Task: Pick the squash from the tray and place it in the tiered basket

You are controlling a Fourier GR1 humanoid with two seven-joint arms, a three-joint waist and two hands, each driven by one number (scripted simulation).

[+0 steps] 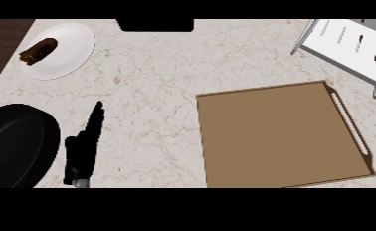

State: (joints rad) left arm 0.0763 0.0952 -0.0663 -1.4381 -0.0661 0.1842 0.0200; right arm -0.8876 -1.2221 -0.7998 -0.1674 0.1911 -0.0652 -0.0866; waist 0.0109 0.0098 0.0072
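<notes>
The brown tray (279, 135) lies flat on the counter at the right, and nothing shows inside it. I see no squash anywhere in the head view. The white tiered basket (341, 43) stands at the far right corner, partly cut off by the edge. My left hand (82, 148) rests at the lower left, edge-on with its fingers (95, 118) straight and pointing away from me, well left of the tray and holding nothing. My right hand does not show.
A white plate (70, 51) at the far left carries a dark brown piece of food (38, 50). A black round vessel (22, 145) sits at the left edge beside my left hand. A black object (155, 24) stands at the counter's back edge.
</notes>
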